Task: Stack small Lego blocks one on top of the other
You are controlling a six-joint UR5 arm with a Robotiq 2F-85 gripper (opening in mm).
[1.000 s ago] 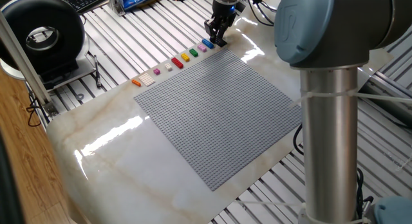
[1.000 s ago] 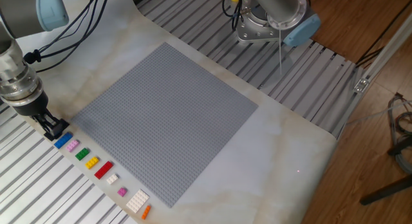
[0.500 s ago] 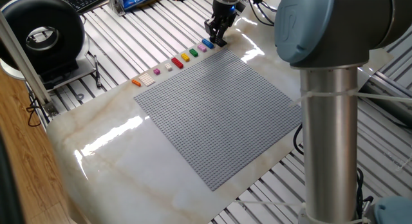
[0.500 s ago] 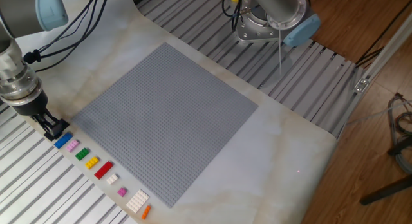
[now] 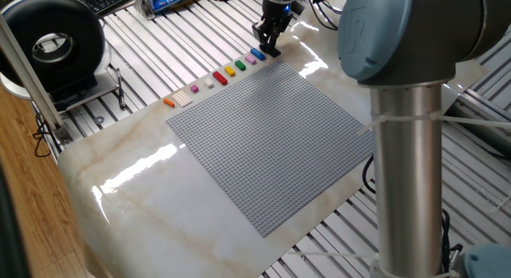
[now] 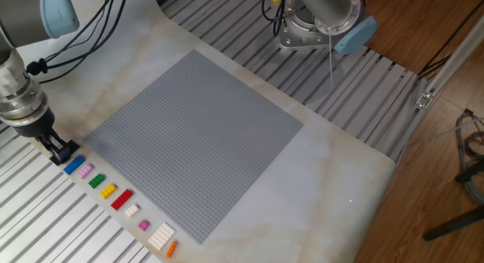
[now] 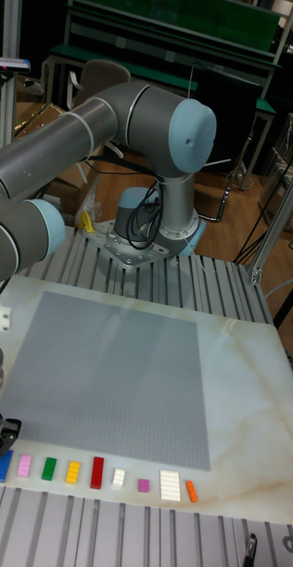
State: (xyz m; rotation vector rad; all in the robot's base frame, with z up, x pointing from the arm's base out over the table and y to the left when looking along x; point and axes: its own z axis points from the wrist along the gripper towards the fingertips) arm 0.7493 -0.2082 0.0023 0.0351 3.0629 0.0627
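Since the blue brick (image 6: 74,166) sits at the end of the row of small Lego blocks (image 6: 121,199) on the worktop (image 6: 340,168), you find it just beside the pincer (image 6: 60,153) (grip state: I cannot tell), its long axis roughly crosswise to that row.

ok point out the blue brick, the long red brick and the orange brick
small blue plastic Lego brick (image 6: 73,166), the other fixed view, top face
long red plastic Lego brick (image 6: 122,199), the other fixed view, middle
tiny orange plastic Lego brick (image 7: 191,492), tall fixed view, centre
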